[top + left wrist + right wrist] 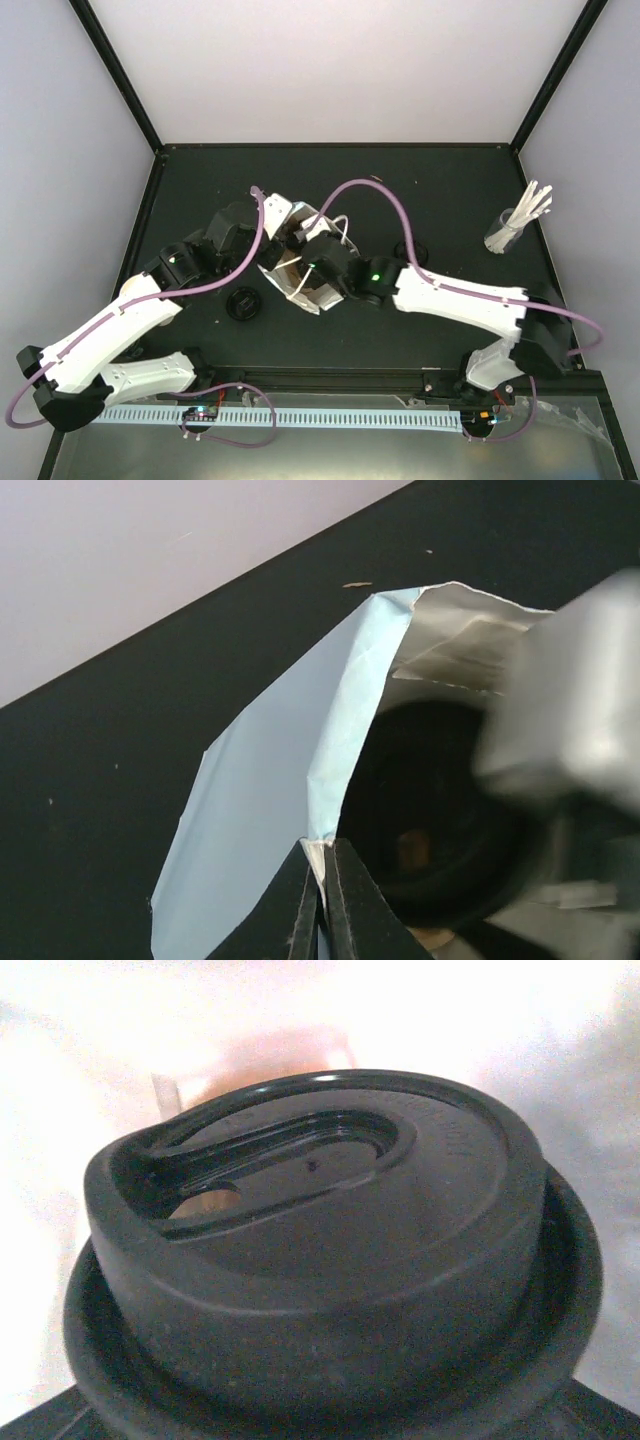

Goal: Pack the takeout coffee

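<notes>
The light-blue paper bag (pixel 285 215) stands open at the table's middle, and the brown pulp carrier (pixel 312 292) shows in its mouth. My left gripper (pixel 268 256) is shut on the bag's rim (pixel 322 852) and holds that side out. My right gripper (pixel 322 258) reaches into the bag's mouth. A black cup lid (pixel 320 1260) fills the right wrist view and hides the fingers, with the bag's white inside behind it. The same lid (pixel 430 820) shows dark inside the bag in the left wrist view. Another black cup (pixel 243 305) lid lies on the table left of the bag.
A clear glass of white sticks (pixel 515 225) stands at the right rear. What looks like another black lid (pixel 418 250) sits behind the right arm's purple cable. Black frame posts and pale walls close in the table.
</notes>
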